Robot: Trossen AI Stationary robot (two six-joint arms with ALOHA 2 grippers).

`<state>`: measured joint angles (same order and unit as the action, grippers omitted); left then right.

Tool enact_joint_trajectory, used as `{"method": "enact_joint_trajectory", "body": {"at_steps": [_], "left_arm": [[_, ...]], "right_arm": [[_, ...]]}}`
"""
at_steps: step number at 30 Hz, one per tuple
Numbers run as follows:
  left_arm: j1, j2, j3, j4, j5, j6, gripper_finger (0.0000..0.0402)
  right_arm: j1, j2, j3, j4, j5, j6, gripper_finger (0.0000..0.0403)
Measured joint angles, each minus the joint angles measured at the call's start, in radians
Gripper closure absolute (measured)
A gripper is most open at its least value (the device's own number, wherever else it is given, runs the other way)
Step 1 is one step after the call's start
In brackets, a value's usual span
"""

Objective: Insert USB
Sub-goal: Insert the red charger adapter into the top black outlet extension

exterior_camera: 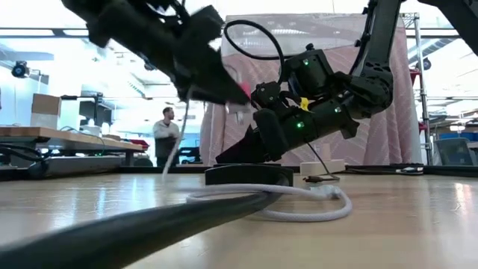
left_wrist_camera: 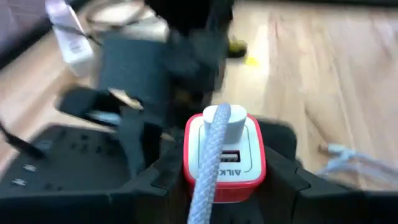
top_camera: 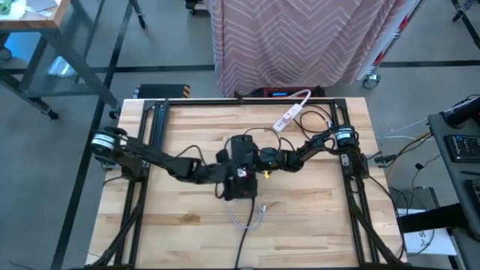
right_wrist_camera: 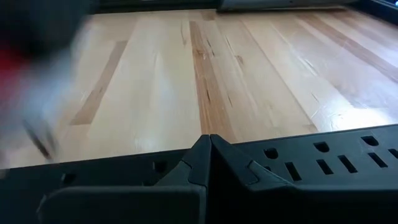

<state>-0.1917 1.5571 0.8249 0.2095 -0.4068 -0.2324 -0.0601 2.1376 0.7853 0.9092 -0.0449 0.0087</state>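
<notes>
Gripping a red-and-white USB charger (left_wrist_camera: 224,152) between its two dark fingers (left_wrist_camera: 163,180), the left pincer (top_camera: 241,174) hangs at the middle of the wooden counter (top_camera: 172,225). The charger's face carries a USB socket, and a grey braided cable (left_wrist_camera: 208,171) runs across that face, over a white rounded plug end at the edge of the charger farthest from the pincer. Just beyond the charger lies a black power strip (left_wrist_camera: 56,165), its rows of slots showing beside the left pincer's fingers.

From the opposite side, the right pincer (top_camera: 264,159) stands with its fingers pressed together, empty. Its tips rest on or just over the same black power strip (right_wrist_camera: 323,162), whose outlets lie directly in front of them; actual contact cannot be told. In the low view the two pincers nearly meet above the strip, the left one raised and tilted downward.

A loose white cable (exterior_camera: 299,203) coils on the counter close beneath the left pincer. Farther off, behind the right pincer, a white power strip (top_camera: 291,116) lies near the counter's far edge. A person (exterior_camera: 166,134) stands in the room beyond.
</notes>
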Motion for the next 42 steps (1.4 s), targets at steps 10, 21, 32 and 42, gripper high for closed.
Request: {"method": "enact_joint_trajectory", "body": {"at_steps": [10,21,32,42], "left_arm": [[0.000,-0.442,-0.100,-0.611,-0.278,-0.356,0.0276],[0.261,-0.633,-0.102,-1.119,-0.464,-0.888,0.0276],[0.991,-0.616,-0.086,-1.000,0.093,-0.373,0.0276],[1.100,-0.555,-0.094,-0.951,0.136,-0.208,0.0276]], "right_arm": [[0.000,0.000,0.000,0.000,-0.006,0.003,0.0403],[0.002,-0.041,-0.002,-0.051,-0.049,0.029,0.0403],[0.043,-0.124,-0.010,-0.143,-0.033,0.010,0.0403],[0.043,-0.140,-0.010,-0.152,-0.035,0.006,0.0403]]}}
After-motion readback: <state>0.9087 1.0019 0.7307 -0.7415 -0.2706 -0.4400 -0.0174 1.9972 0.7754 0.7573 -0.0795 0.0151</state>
